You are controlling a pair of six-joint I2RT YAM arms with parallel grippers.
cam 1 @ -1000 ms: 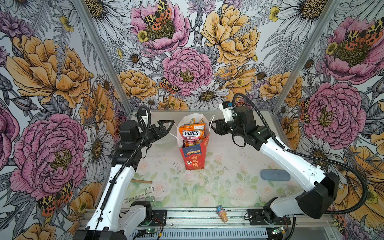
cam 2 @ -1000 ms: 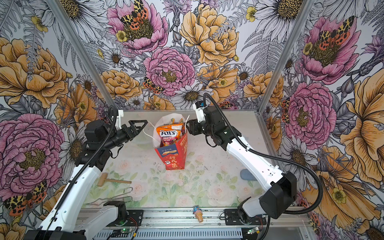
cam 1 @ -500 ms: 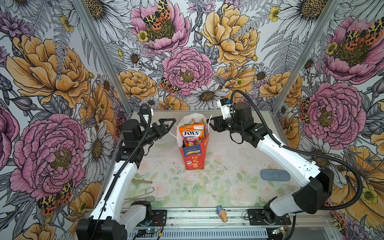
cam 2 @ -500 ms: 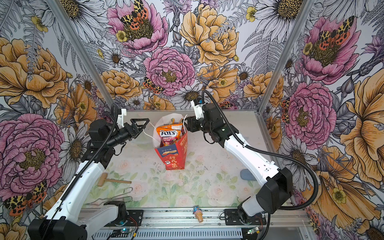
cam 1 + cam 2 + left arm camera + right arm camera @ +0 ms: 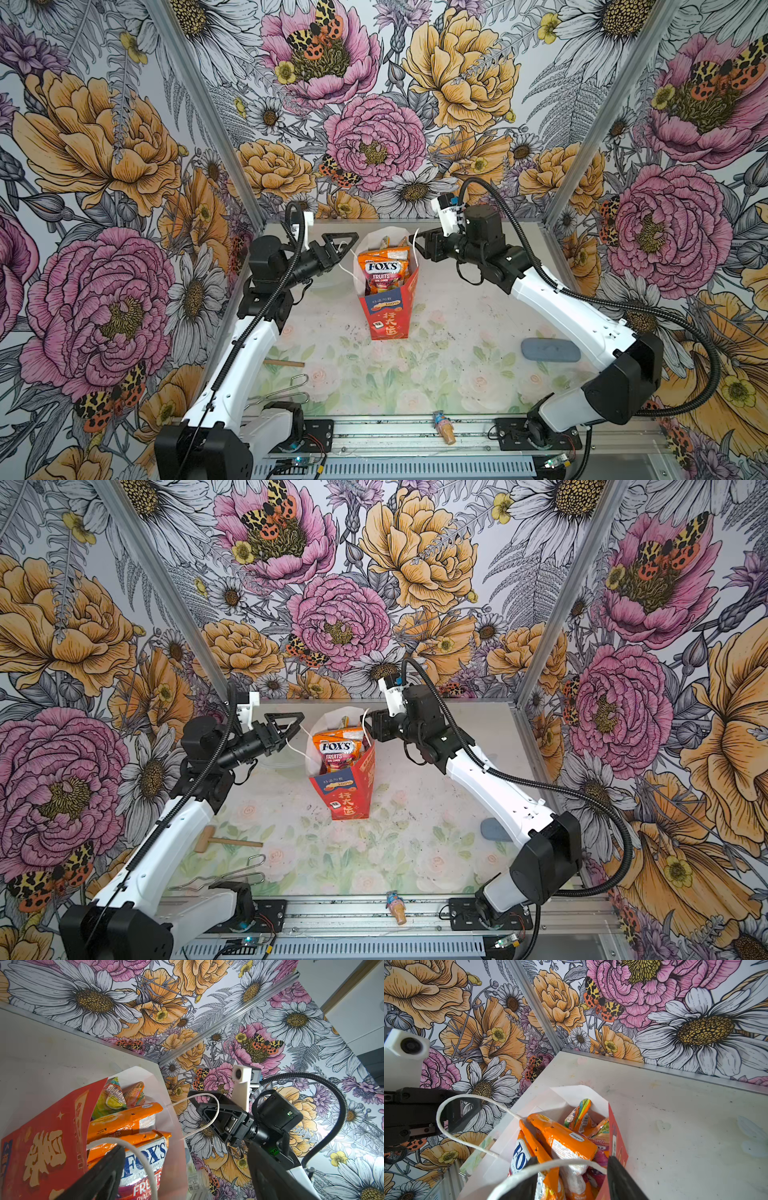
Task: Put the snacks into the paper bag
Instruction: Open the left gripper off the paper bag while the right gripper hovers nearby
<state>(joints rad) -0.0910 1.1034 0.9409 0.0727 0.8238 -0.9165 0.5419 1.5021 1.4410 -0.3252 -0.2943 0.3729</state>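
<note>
The paper bag (image 5: 388, 316), red below and white above, stands upright at the back middle in both top views (image 5: 345, 791). It is stuffed with snacks: the orange FOX'S packet (image 5: 384, 272) at the front, a second orange packet (image 5: 564, 1140) and a rainbow-striped one (image 5: 579, 1113) behind. My left gripper (image 5: 347, 249) hangs open just left of the bag's mouth, and the left string handle (image 5: 143, 1159) loops over one finger. My right gripper (image 5: 417, 245) is open at the bag's right rim. The right string handle (image 5: 550, 1165) lies across both of its fingertips.
A grey oblong pad (image 5: 550, 350) lies at the right. A wooden mallet (image 5: 208, 839) and wire tongs (image 5: 224, 875) lie at the front left. An ice-cream-cone toy (image 5: 442, 426) rests on the front rail. A clear container (image 5: 197, 1180) sits left of the bag.
Both grippers have edged closer to the bag's mouth, the left one from the left and the right one from the right. The bag and its snacks have stayed put.
</note>
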